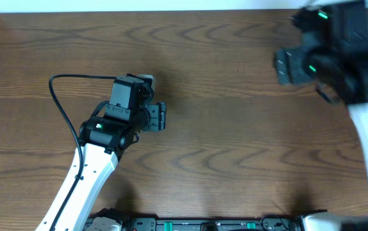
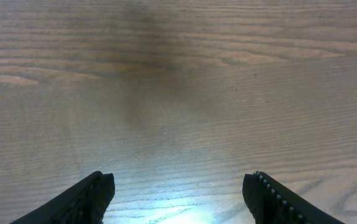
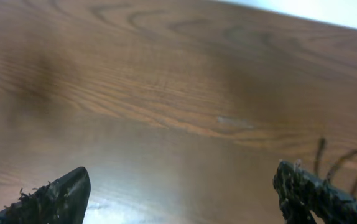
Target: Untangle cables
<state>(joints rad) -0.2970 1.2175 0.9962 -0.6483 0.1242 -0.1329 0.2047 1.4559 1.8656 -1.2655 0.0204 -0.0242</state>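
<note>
Step in hand reads as approach: nothing grasped, no strand being drawn apart yet. The black two-finger right gripper (image 3: 181,180) sits blurred at a far corner of the brown wood-grain desk (image 1: 235,135) in the overhead view. Its jaws stand wide, bare wood between them, holding nothing. The task's thing, a few thin dark cable strands (image 3: 320,152), shows only in the right wrist view. They lie on the desk just beside the right gripper, past the outer side of one finger at the frame edge. Focus is soft, so colours, plug ends and how they are knotted can't be told. The overhead view shows no strands at all; hidden under the right gripper's arm or off-frame, can't tell which. The black two-finger left gripper (image 2: 178,186) hangs well apart from the right gripper, jaws wide too, nothing between them and no cable near. The thick black lead (image 1: 59,102) looping off the left arm is rig wiring, not task cable. Next move, as I judge it: the right gripper shifts sideways until the strands sit between its jaws, lowers to the desk and closes on one strand, not the whole bunch. The left gripper then needs to travel over beside the right gripper and take a second strand, so the two can be pulled apart.
</note>
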